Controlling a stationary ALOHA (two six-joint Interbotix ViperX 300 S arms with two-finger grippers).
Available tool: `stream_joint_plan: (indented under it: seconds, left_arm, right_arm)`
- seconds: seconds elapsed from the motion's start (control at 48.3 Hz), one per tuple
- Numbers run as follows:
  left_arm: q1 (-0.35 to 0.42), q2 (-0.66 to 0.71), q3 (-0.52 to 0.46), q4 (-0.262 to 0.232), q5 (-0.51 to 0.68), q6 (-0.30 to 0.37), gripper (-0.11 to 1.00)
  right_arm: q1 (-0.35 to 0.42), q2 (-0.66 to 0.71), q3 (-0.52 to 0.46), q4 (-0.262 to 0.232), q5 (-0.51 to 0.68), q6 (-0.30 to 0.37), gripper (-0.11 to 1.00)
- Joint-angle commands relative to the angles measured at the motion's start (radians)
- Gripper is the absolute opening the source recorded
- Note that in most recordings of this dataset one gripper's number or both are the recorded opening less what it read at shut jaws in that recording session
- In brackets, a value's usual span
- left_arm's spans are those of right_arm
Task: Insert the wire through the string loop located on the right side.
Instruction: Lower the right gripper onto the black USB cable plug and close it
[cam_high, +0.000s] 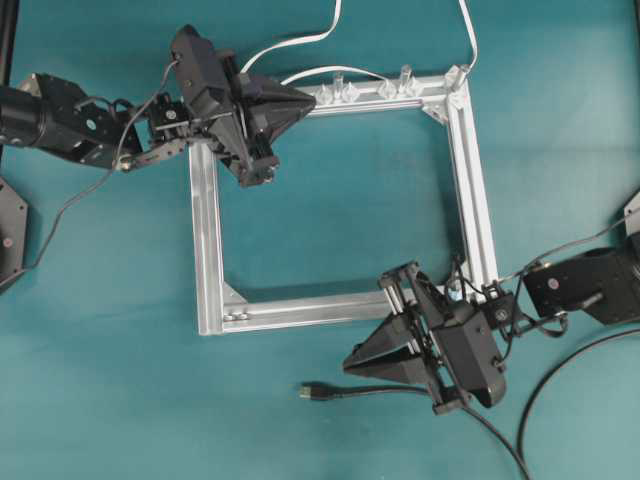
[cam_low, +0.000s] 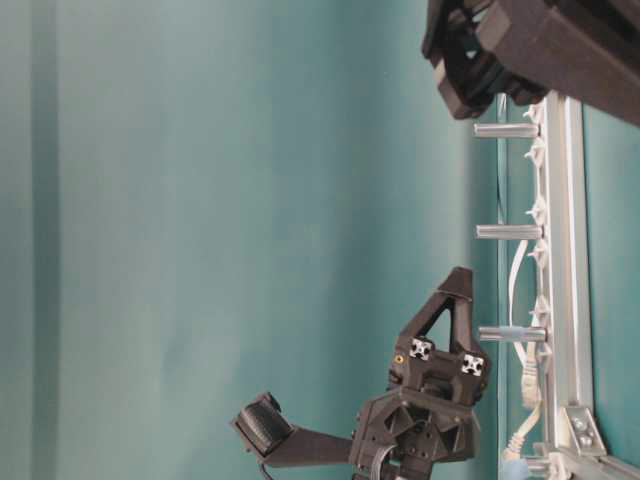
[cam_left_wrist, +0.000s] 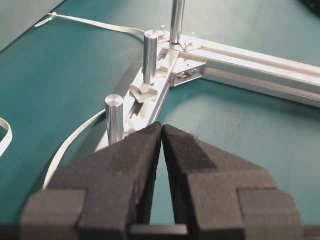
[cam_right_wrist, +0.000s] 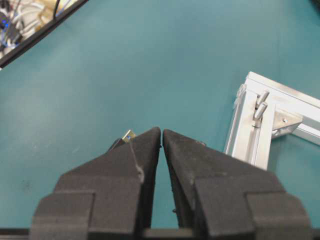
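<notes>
- The right gripper (cam_high: 352, 362) hangs with jaws pressed together, holding nothing; the wire (cam_high: 380, 391) lies on the teal table (cam_high: 330, 220), its plug (cam_high: 312, 392) just beside and below the closed tips.
- To pick it up well, I would spread the jaws first, then straddle the cable just behind the plug.
- The left gripper (cam_left_wrist: 161, 127) is likewise pinched empty, over the aluminium frame (cam_high: 207, 240).
- The string loop is too small to make out; the plug tip (cam_right_wrist: 128, 135) peeks past the left pad.

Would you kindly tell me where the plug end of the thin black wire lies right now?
In the overhead view the thin black wire's plug lies on the teal table, just outside the aluminium frame's near rail, left of the right tool.
</notes>
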Motion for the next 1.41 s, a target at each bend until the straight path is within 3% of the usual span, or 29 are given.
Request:
stream_joint_plan:
  seconds: [0.0,0.041,0.103,0.145,0.207,0.29,0.372,0.517,0.724,1.014,1.096,1.386]
  left_arm:
    - [0.005,-0.048,-0.026,0.037,0.041,-0.005,0.15]
    - [0.005,-0.061,-0.028,0.04,0.071,-0.005,0.12]
    - [0.005,-0.084,-0.026,0.043,0.117,0.003,0.02]
    - [0.005,-0.103,-0.023,0.043,0.141,0.005,0.06]
    - [0.005,-0.129,-0.017,0.043,0.172,0.009,0.21]
    - [0.005,-0.164,-0.003,0.044,0.204,0.018,0.44]
    - [0.005,-0.192,0.006,0.044,0.224,0.025,0.63]
    - [0.002,-0.235,0.015,0.044,0.262,0.028,0.65]
    - [-0.003,-0.261,0.02,0.044,0.336,0.028,0.7]
    - [-0.017,-0.268,0.035,0.044,0.347,0.026,0.75]
    - [-0.021,-0.27,0.044,0.044,0.347,0.026,0.75]
    - [-0.038,-0.27,0.069,0.044,0.347,0.026,0.75]
  right_arm:
    - [0.002,-0.012,-0.014,0.005,-0.005,0.017,0.24]
    - [0.003,-0.012,-0.015,0.028,0.006,0.021,0.22]
    - [0.003,-0.012,-0.017,0.061,0.026,0.038,0.09]
    - [0.005,-0.012,-0.015,0.08,0.038,0.049,0.04]
    - [0.009,-0.014,-0.018,0.1,0.051,0.061,0.03]
    - [0.02,-0.017,-0.025,0.12,0.064,0.063,0.17]
    - [0.032,-0.018,-0.035,0.167,0.081,0.064,0.38]
    - [0.064,-0.021,-0.048,0.296,0.089,0.057,0.79]
    - [0.127,-0.02,-0.061,0.494,0.087,0.005,0.78]
    - [0.201,0.025,-0.1,0.753,0.046,-0.183,0.78]
    - [0.21,0.051,-0.121,0.782,0.044,-0.209,0.77]
    - [0.235,0.167,-0.179,0.802,0.049,-0.213,0.78]
